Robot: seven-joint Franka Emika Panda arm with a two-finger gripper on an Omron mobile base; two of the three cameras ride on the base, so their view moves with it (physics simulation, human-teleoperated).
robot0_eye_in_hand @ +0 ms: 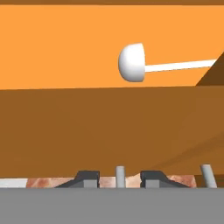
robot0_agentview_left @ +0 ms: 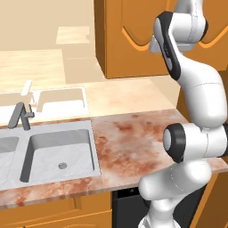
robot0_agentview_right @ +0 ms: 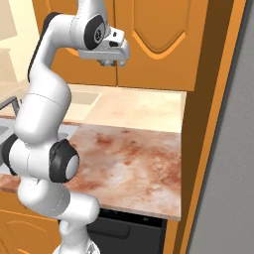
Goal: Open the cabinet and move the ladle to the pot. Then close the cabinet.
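Observation:
The tall orange-brown cabinet (robot0_agentview_left: pixel 133 40) hangs over the counter. Both arched doors (robot0_agentview_right: pixel 158 44) look shut in the base views. My gripper (robot0_agentview_right: pixel 112 63) hovers at the doors' lower edge, close to the seam between them. In the hand view the ladle (robot0_eye_in_hand: pixel 131 62) lies against a bright orange surface, its round bowl to the left and its thin handle running right. Below it is darker brown wood. My gripper (robot0_eye_in_hand: pixel 119 178) is open. A thin grey peg (robot0_eye_in_hand: pixel 120 175) stands in the gap without touching either fingertip (robot0_eye_in_hand: pixel 87 177), and a second peg (robot0_eye_in_hand: pixel 206 175) is further right.
A marbled counter (robot0_agentview_left: pixel 133 142) spreads under the arm. A steel double sink (robot0_agentview_left: pixel 58 147) with a faucet (robot0_agentview_left: pixel 20 116) is at its left. A dark appliance front (robot0_agentview_right: pixel 129 228) sits below the counter. A tall orange side panel (robot0_agentview_right: pixel 218 99) and a grey wall (robot0_agentview_right: pixel 238 173) close off the right.

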